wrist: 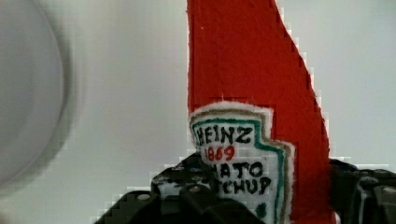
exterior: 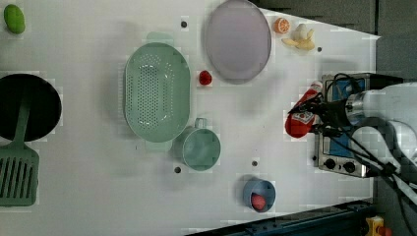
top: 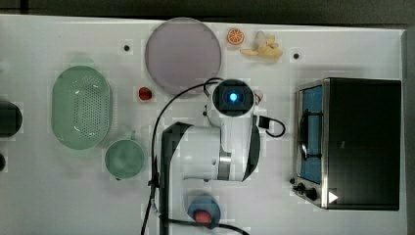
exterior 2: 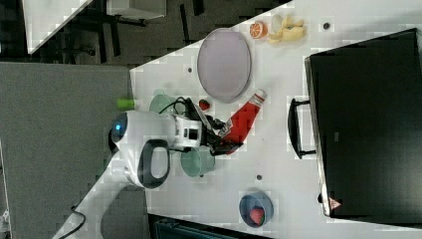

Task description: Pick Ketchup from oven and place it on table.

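Note:
My gripper (exterior 2: 222, 135) holds the lower part of the Ketchup (exterior 2: 245, 121), a red bottle with a white cap. The cap end leans toward the far edge. In the left view the Ketchup (exterior: 300, 117) hangs in the gripper (exterior: 315, 118) just in front of the oven (exterior: 339, 157). The wrist view shows the Ketchup (wrist: 247, 70) with its white label between the black fingers (wrist: 177, 186). The bottle is over the table (top: 58, 196), between plate and oven (top: 362, 142), and clear of the tabletop. The oven's glass door looks closed.
A lilac plate (top: 183, 54), a small red fruit (top: 144, 93), a green colander (top: 81, 107) and a green mug (top: 125, 159) lie to the top view's left of the arm. A blue bowl (top: 203, 208) holding a red fruit sits near the base. An orange slice (top: 235, 35) and a banana (top: 264, 46) lie at the far edge.

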